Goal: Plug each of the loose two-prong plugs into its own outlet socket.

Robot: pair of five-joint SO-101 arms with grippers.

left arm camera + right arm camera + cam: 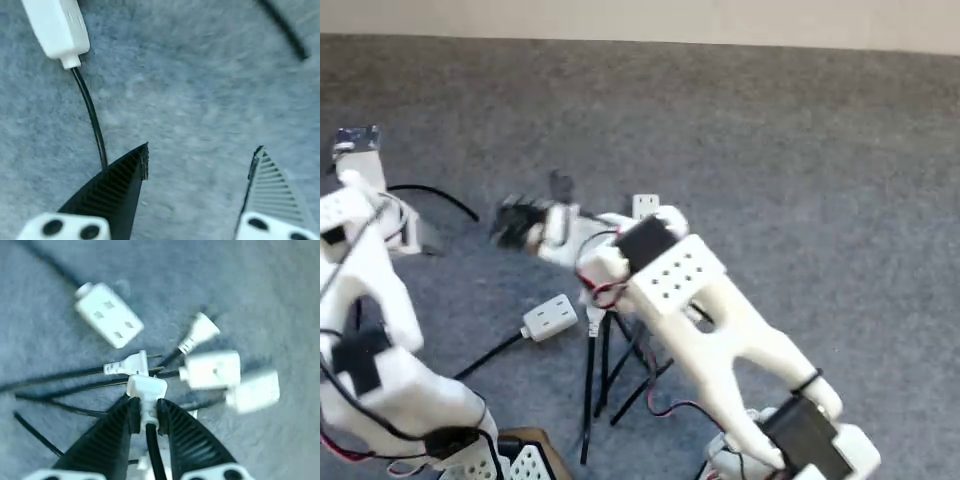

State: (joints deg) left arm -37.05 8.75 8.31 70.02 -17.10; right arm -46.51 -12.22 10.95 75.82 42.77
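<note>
Fingers [112, 432] of my right gripper [145, 416] clench a white plug [146, 389] by its cord end, apart from the outlet block [109, 315] (loose cords [65, 375] tangle between). My left gripper [200, 160] hangs spread and empty. Twisting in that pinch, the prongs could miss their slots.

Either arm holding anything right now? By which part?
Right gripper clamps a white plug by its cord end, jaws around the neck. Left gripper holds nothing, jaws open.
</note>
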